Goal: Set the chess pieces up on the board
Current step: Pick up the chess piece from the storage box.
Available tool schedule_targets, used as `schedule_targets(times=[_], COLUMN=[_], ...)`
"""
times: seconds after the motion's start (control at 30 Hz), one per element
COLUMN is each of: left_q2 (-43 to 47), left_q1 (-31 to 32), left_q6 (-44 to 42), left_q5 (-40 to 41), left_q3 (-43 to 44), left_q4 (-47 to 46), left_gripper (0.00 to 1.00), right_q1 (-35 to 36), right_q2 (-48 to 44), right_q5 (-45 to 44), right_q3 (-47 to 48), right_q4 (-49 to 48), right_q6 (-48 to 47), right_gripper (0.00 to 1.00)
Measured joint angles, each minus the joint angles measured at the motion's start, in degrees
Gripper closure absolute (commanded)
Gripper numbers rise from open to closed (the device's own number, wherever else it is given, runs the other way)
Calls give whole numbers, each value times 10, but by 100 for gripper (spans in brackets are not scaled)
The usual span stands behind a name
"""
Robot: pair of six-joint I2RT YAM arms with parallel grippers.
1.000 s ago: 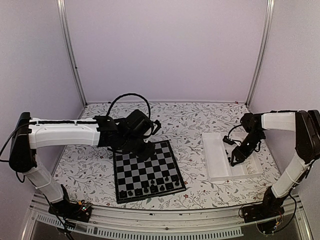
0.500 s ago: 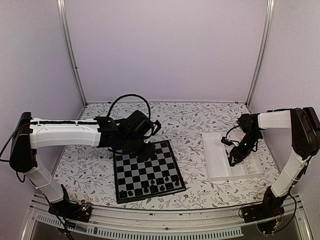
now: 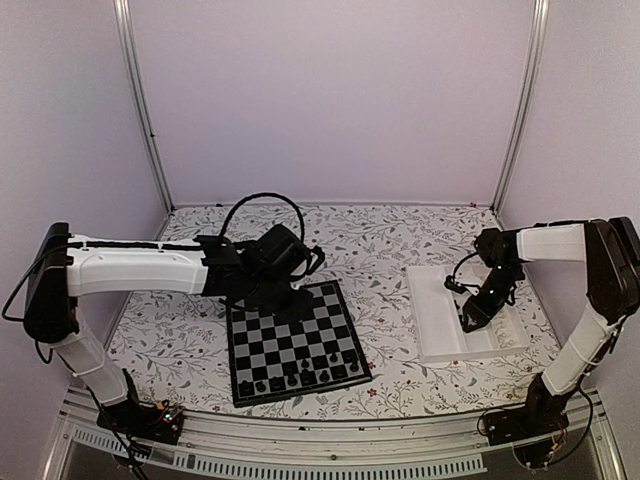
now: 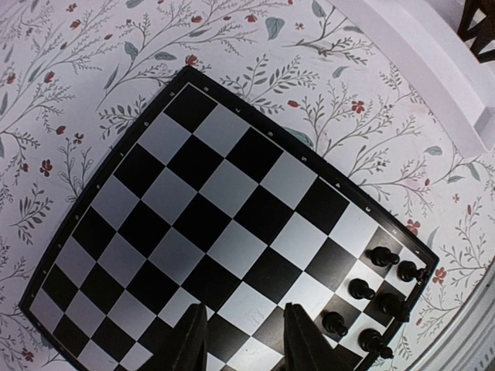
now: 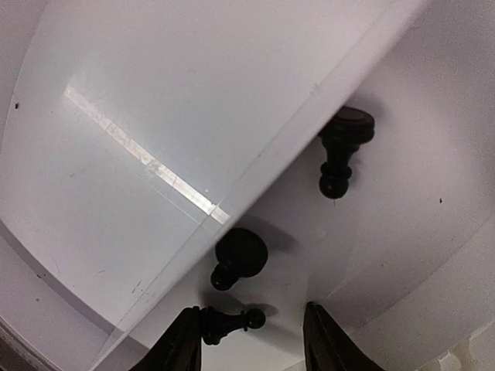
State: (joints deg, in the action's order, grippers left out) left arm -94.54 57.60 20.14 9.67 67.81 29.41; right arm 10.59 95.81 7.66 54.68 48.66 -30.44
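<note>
The board (image 3: 292, 342) lies flat at centre-left, with several black chess pieces (image 3: 305, 376) standing on its near rows; the left wrist view shows them in one corner (image 4: 360, 290). My left gripper (image 4: 244, 344) hovers open over the board's (image 4: 209, 209) middle squares with nothing between its fingers, near the far edge in the top view (image 3: 290, 298). My right gripper (image 5: 251, 344) is open, low inside the white tray (image 3: 436, 325). A lying black pawn (image 5: 232, 318) rests between the fingers and touches the left one. Two more black pieces (image 5: 240, 253) (image 5: 344, 151) lie just beyond.
A divider wall (image 5: 255, 166) runs across the tray close beside the loose pieces. The tray's rim (image 4: 433, 62) shows at the top right of the left wrist view. Floral cloth (image 3: 380, 255) covers the table around the board.
The right gripper's fingers have narrowed slightly and it has shifted a little within the tray. The left arm has barely moved.
</note>
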Motion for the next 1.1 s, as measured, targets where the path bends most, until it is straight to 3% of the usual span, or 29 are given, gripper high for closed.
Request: schedule_targets(times=[0.67, 1.1], left_q2=[-16, -20], left_q1=[0, -2], left_q6=[-4, -7], left_q5=[-10, -17], left_q3=[0, 1], left_q4=[-1, -8], left_gripper=[64, 64], right_q1=[0, 0], right_q2=[-7, -90], right_q5=[-29, -8], right_q3=[-8, -7], right_q4=[1, 9], right_q6=[-5, -40], right_gripper=[73, 74])
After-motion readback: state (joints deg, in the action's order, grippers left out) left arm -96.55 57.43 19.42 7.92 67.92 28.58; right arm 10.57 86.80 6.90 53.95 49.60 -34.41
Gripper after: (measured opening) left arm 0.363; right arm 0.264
